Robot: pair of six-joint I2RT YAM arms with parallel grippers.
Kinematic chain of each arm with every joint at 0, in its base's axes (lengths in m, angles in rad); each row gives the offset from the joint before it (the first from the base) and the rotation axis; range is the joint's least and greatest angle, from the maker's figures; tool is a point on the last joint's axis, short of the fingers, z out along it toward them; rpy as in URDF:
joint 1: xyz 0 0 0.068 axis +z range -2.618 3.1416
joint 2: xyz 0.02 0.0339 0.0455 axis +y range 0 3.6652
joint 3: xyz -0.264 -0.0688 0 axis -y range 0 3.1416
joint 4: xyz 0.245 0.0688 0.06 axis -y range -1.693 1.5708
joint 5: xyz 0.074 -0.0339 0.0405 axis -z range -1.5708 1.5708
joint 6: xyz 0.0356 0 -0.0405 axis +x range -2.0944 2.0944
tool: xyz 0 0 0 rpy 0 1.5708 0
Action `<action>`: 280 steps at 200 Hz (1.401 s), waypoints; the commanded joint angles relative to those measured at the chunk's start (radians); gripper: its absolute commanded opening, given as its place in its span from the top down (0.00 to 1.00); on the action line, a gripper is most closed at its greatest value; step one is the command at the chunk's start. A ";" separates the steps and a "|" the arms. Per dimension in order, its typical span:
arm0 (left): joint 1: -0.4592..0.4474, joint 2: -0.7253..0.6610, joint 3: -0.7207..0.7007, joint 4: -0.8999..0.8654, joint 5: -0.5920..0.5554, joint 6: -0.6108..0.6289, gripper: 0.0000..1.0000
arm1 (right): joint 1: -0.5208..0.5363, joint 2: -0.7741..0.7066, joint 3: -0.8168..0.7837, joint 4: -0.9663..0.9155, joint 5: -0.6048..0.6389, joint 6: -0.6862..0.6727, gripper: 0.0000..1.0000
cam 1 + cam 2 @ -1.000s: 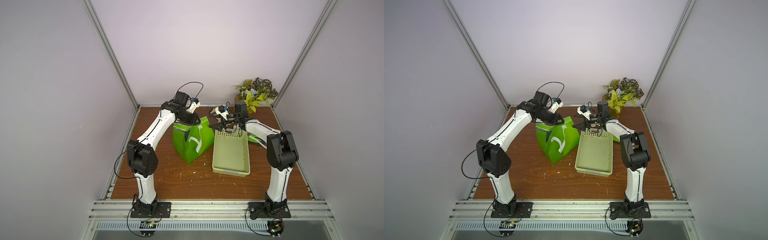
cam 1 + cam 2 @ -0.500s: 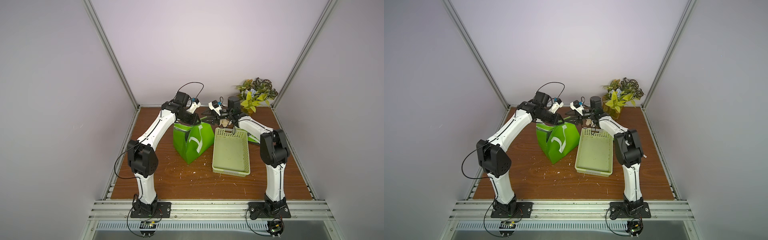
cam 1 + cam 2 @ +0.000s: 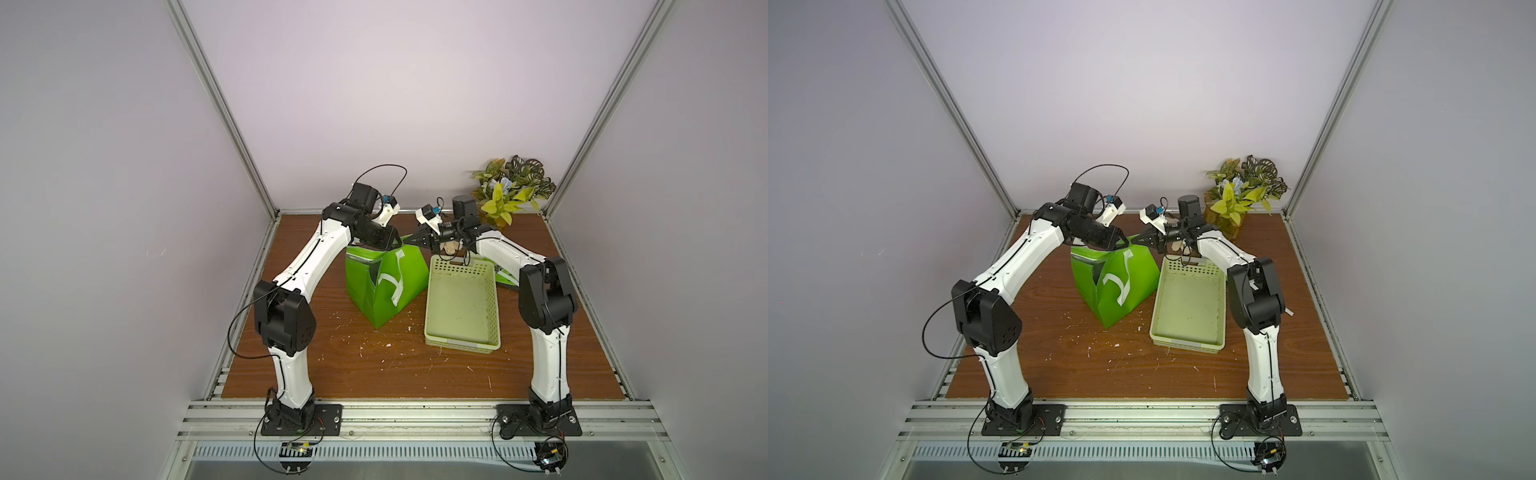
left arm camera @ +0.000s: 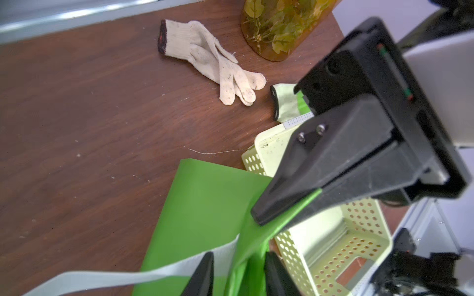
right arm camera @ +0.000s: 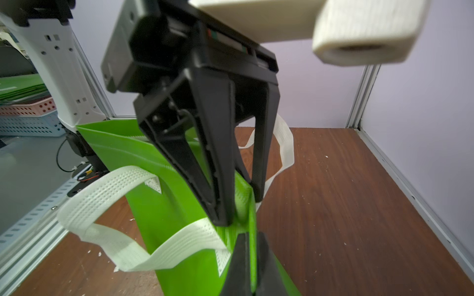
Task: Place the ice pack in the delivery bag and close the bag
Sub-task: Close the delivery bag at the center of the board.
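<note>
- At the twelve o'clock rim of the bag, both pincers crowd one corner of fabric, so a clash is your main risk. The left gripper and the right gripper sit with tips very near each other and have little room to turn.
- Your right gripper is clamped shut on the rim's green edge. Pull too hard toward three o'clock and the soft bag could tip or shove the basket just beside it.
- Your left gripper's jaws stand parted astride that same rim, not pinching it as far as the wrist views show. With only one pinch holding, the mouth may sag closed.
- A white strap handle loops loose near the fingers and could snag either one.
- You cannot confirm the ice pack: no view shows anything clearly like one, the basket looks empty, and what shows of the bag's inside is dark.
- The bag itself stands near the middle of the table, a shade toward ten o'clock. A plant fills the one o'clock corner and a glove lies on the wood at twelve o'clock.
- Your left arm rises from seven o'clock, elbow high, forearm sloping down onto the rim. Your right arm arches up from five o'clock, its wrist nearly level and pointing toward nine o'clock.
</note>
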 commanded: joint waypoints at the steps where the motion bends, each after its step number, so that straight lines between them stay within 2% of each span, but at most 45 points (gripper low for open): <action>1: -0.003 -0.095 0.016 -0.019 -0.026 -0.004 0.42 | -0.008 -0.012 0.027 -0.028 0.005 -0.027 1.00; 10: 0.012 -0.127 0.011 -0.019 -0.033 -0.009 0.33 | -0.009 -0.013 0.028 -0.027 0.007 -0.029 1.00; 35: 0.082 -0.262 -0.044 -0.019 -0.074 -0.037 0.19 | -0.011 -0.011 0.028 -0.029 0.012 -0.031 1.00; 67: 0.109 -0.490 -0.192 -0.018 -0.249 -0.039 0.06 | -0.015 -0.013 0.027 -0.028 0.016 -0.032 1.00; 86: 0.110 -0.603 -0.282 -0.016 -0.267 -0.046 0.05 | -0.015 -0.014 0.027 -0.034 0.023 -0.041 1.00; 116: 0.095 -0.782 -0.466 0.017 -0.224 -0.079 0.03 | -0.015 -0.015 0.030 -0.059 0.035 -0.056 1.00; 137: 0.004 -0.931 -0.656 0.166 -0.205 -0.119 0.03 | -0.015 -0.019 0.027 -0.069 0.041 -0.065 1.00; 160: -0.067 -1.040 -0.857 0.384 -0.181 -0.223 0.04 | -0.015 -0.024 0.026 -0.089 0.048 -0.078 1.00; 176: -0.126 -1.069 -0.958 0.506 -0.220 -0.263 0.03 | -0.015 -0.030 0.023 -0.095 0.053 -0.082 1.00; 203: -0.216 -1.066 -1.041 0.609 -0.360 -0.263 0.03 | -0.015 -0.031 0.028 -0.099 0.055 -0.079 1.00; 253: -0.230 -1.025 -1.112 0.723 -0.393 -0.244 0.06 | -0.015 -0.036 0.033 -0.097 0.061 -0.075 1.00; 280: -0.230 -0.980 -1.118 0.735 -0.391 -0.230 0.18 | -0.015 -0.037 0.032 -0.097 0.063 -0.075 1.00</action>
